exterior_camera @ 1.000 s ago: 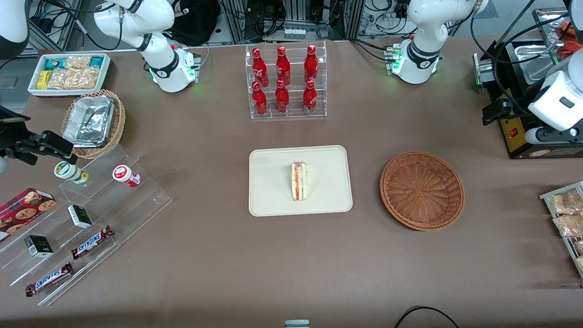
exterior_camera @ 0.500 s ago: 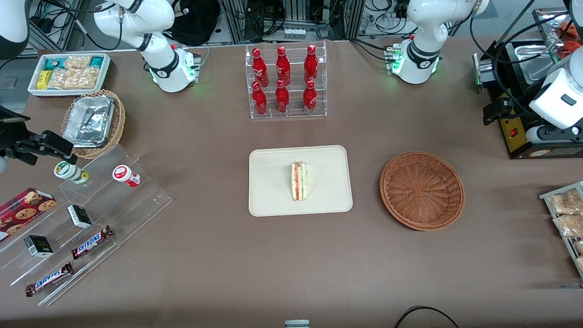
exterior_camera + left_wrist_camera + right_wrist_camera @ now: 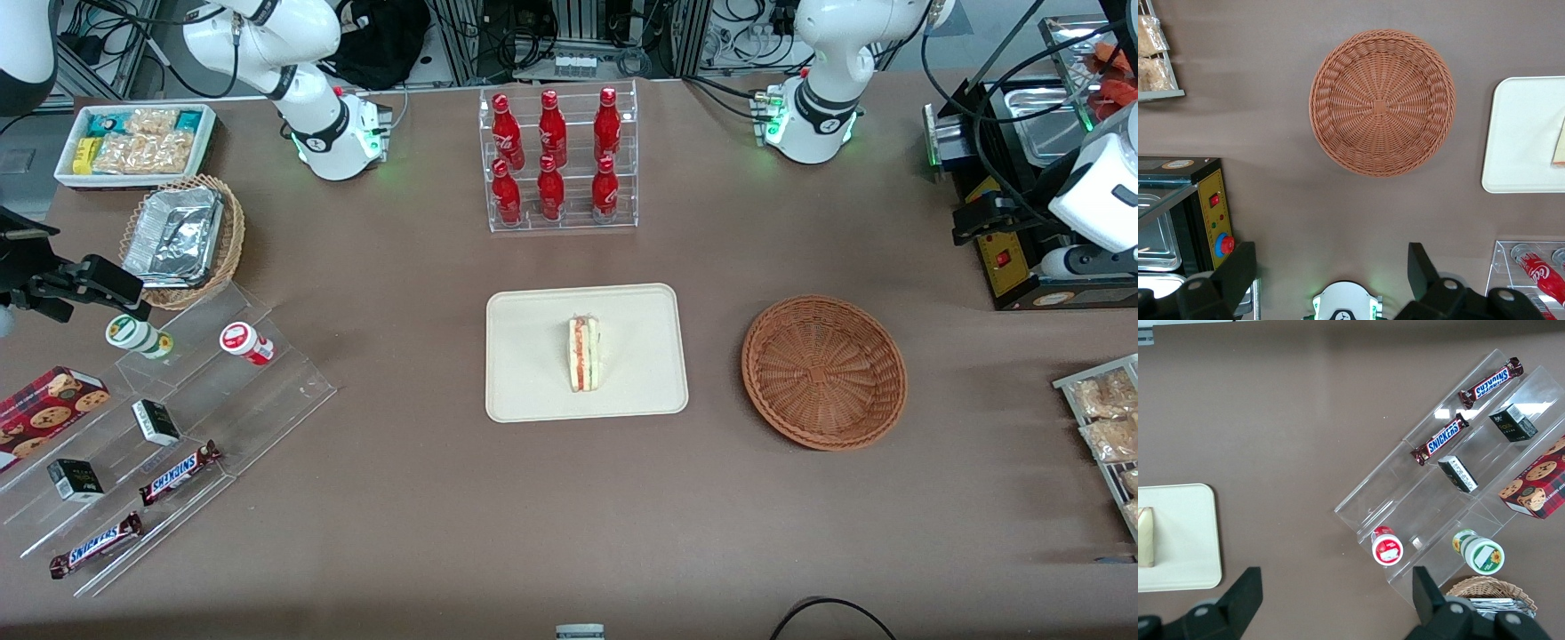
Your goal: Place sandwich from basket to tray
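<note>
The sandwich (image 3: 584,354) lies on the cream tray (image 3: 533,373) at the middle of the table, its red and green filling edge facing up. Its pale corner (image 3: 1559,143) also shows on the tray (image 3: 1521,140) in the left wrist view. The reddish-brown basket (image 3: 824,371) beside the tray, toward the working arm's end, holds nothing; the left wrist view looks down into the basket (image 3: 1381,101). My left gripper (image 3: 978,218) hangs high near the black appliance, well away from tray and basket. The gripper (image 3: 1330,270) is open with nothing between its fingers.
A clear rack of red bottles (image 3: 556,160) stands farther from the camera than the tray. A black appliance (image 3: 1022,258) and a rack of snack packets (image 3: 1107,427) sit at the working arm's end. An acrylic display (image 3: 169,427), a foil-filled basket (image 3: 182,240) and a white bin (image 3: 133,142) lie toward the parked arm's end.
The left arm has drifted a little farther toward its own end of the table, away from the basket. Sandwich, tray and basket have not moved.
</note>
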Available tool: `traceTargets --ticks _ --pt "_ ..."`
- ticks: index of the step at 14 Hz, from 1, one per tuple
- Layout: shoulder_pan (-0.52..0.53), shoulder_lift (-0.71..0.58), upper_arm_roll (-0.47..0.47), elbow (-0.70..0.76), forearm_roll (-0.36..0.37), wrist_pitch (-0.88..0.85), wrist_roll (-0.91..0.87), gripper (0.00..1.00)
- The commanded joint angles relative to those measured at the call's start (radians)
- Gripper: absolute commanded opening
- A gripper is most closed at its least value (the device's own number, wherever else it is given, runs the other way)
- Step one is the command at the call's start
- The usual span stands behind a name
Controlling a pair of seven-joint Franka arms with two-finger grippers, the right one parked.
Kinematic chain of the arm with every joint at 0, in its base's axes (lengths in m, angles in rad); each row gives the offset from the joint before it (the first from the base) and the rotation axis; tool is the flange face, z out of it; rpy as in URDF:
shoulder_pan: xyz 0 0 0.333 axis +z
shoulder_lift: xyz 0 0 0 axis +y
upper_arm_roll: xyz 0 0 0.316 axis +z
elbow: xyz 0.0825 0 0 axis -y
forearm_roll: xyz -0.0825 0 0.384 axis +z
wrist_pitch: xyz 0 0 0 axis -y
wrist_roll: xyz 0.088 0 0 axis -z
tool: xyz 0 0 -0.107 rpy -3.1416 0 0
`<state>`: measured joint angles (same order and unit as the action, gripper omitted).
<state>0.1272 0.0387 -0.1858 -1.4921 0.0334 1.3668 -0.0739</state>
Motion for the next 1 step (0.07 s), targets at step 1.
traceTargets --ticks 1 --pt "0.005 0.009 -0.003 0.019 -0.003 0.035 0.005 1.0"
